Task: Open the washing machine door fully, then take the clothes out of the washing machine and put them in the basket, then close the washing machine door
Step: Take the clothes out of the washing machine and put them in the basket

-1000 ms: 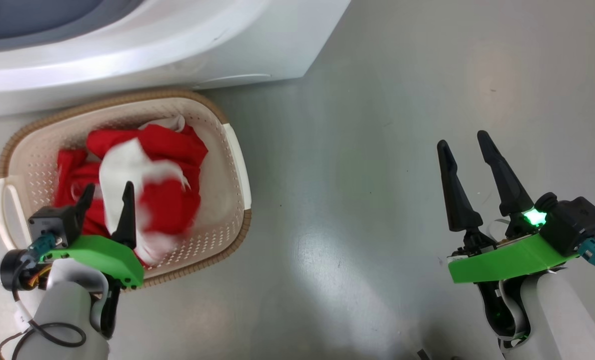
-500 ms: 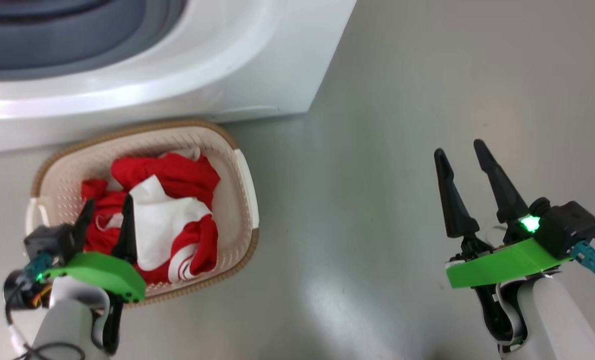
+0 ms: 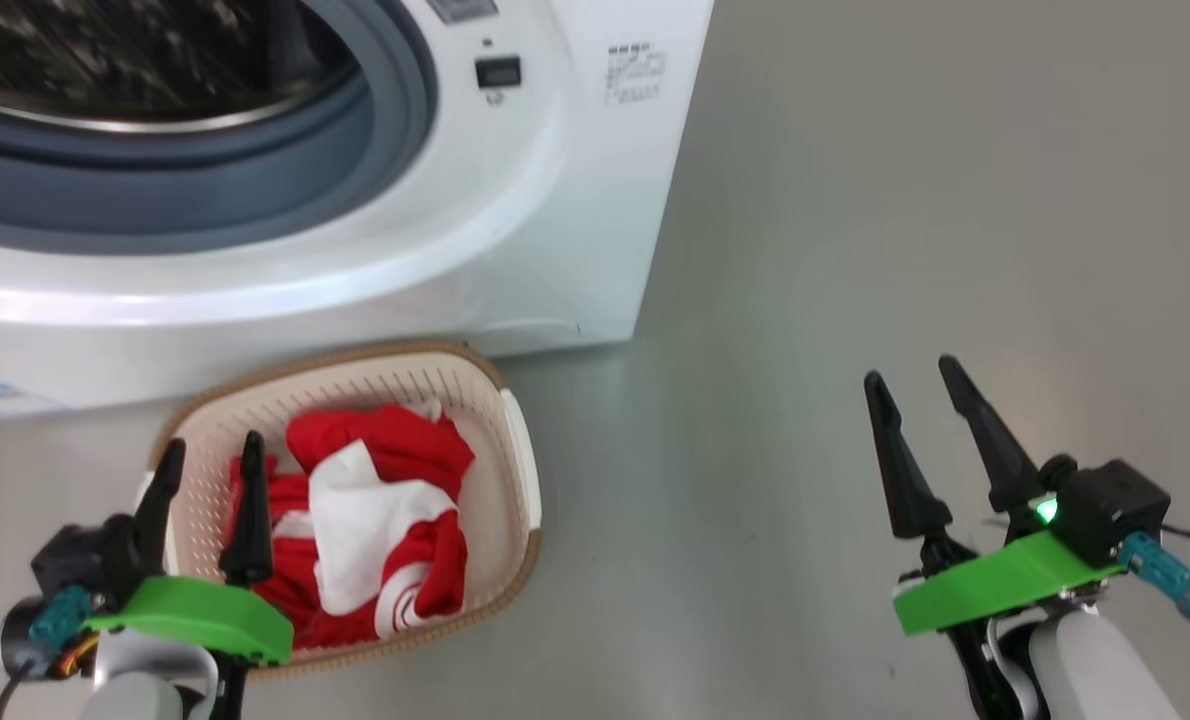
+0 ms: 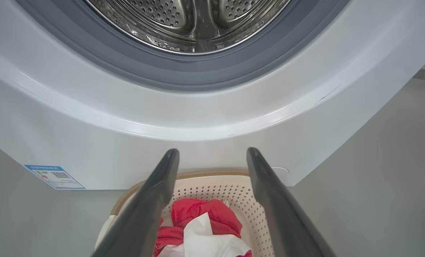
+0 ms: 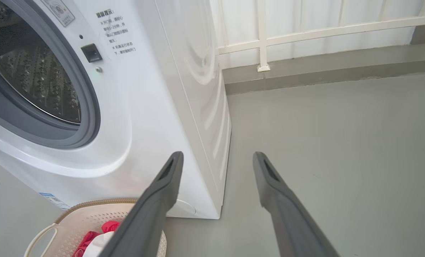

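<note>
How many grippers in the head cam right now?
2. The left gripper, open and empty, at lower left over the basket; the right gripper, open and empty, at lower right over the floor.

The basket (image 3: 385,385) stands on the floor (image 3: 905,200), just before the washing machine (image 3: 555,200). The clothes (image 3: 385,500) lie in it. The left tool (image 3: 213,442) is above its left part, and the right tool (image 3: 910,370) is well apart to the right.

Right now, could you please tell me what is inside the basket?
The basket holds the clothes: a crumpled heap of red fabric with white panels and striped trim. The heap covers most of the bottom, so whatever lies beneath it cannot be seen.
</note>
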Motion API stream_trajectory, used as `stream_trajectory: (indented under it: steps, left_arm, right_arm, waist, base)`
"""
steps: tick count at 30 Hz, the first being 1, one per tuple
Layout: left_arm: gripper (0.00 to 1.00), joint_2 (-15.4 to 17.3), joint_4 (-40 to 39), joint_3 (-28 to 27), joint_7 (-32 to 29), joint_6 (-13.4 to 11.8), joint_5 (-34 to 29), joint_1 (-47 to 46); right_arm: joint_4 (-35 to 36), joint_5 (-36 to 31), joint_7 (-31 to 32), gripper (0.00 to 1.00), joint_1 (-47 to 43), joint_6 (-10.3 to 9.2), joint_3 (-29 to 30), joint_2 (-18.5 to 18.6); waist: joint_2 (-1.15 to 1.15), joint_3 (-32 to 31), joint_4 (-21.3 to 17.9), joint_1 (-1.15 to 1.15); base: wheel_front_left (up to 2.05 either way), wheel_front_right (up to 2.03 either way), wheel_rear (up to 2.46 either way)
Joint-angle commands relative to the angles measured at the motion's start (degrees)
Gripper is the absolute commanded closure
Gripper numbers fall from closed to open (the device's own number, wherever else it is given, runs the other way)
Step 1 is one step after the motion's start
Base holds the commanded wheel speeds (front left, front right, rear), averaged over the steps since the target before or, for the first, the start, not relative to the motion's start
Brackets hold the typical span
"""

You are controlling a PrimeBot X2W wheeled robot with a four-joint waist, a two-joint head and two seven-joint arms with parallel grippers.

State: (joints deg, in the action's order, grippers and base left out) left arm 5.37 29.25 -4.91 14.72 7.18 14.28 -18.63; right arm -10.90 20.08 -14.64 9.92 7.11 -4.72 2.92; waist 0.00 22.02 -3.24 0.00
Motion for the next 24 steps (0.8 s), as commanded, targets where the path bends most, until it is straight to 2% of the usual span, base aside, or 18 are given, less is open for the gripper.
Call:
stream_trajectory:
  steps: [1,12,24]
  left_arm:
    - [0.0,1.0,-1.93,-1.94,0.28,0.31,-0.25,1.45]
    - [0.0,0.09,-11.9,-2.85,0.28,0.31,-1.21,9.18]
    - [0.0,-1.12,-20.08,-3.72,0.28,0.31,-2.25,19.73]
  right_arm:
    - [0.98,-0.55,-0.36,0.0,-1.32,0.37,-1.16,-0.04]
    - [-0.63,-1.49,-0.36,0.0,-5.31,0.37,-0.73,-0.04]
    - [-0.14,-1.45,-0.36,0.0,-11.41,0.37,1.15,-0.04]
  waist:
    - [0.0,-4.12,0.92,0.0]
    - [0.0,-11.42,1.79,0.0]
    - [0.0,-16.24,1.88,0.0]
  base:
    - [0.0,0.0,0.0]
    - [0.0,0.0,0.0]
    - [0.0,0.0,0.0]
